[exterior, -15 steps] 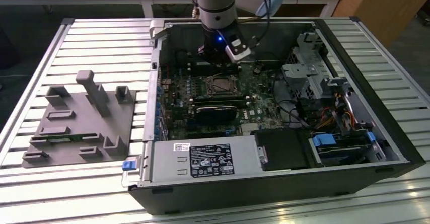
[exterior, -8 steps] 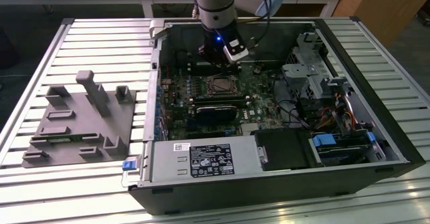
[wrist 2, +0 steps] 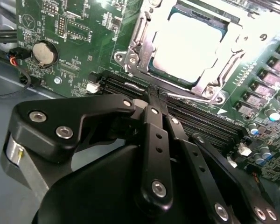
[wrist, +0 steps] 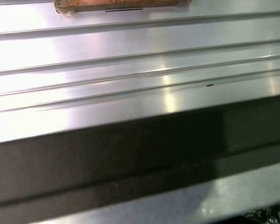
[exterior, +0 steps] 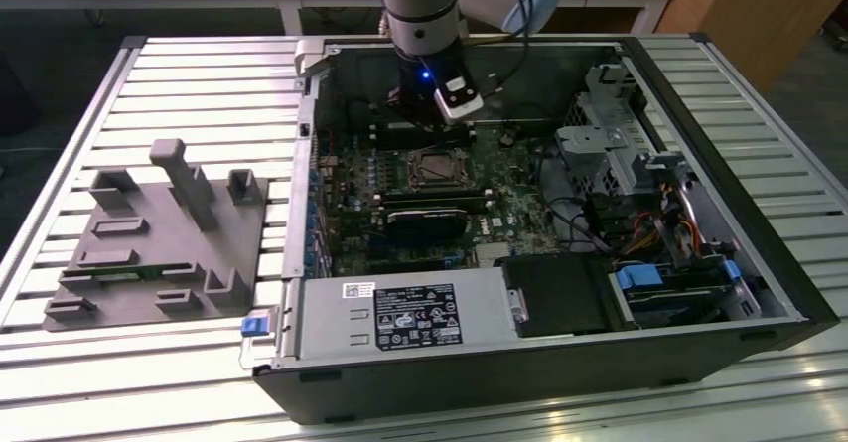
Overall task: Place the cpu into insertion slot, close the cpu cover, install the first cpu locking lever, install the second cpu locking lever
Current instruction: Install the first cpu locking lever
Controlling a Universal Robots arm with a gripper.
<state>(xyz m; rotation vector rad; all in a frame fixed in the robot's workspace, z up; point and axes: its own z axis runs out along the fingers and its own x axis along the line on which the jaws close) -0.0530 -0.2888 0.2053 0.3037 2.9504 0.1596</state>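
Note:
The cpu [wrist 2: 186,39] shows its silvery top and lies in the insertion slot [wrist 2: 144,56] on the green motherboard [wrist 2: 74,28]. The slot's metal cover frame [wrist 2: 210,88] lies around the chip's edges. In the second wrist view my gripper [wrist 2: 157,94] is shut with nothing between its black fingers [wrist 2: 154,140]. Its tips hang over the black memory slots [wrist 2: 200,119] beside the socket. In the exterior view the gripper [exterior: 431,132] hovers just behind the insertion slot [exterior: 435,169], inside the open computer case [exterior: 530,372].
A grey parts fixture [exterior: 159,243] lies on the slatted metal table [exterior: 173,74] at the exterior view's left. Inside the case are a black card [exterior: 427,225], a power supply [exterior: 397,318], drive bays and cables [exterior: 662,223]. A coin battery [wrist 2: 43,52] sits on the board.

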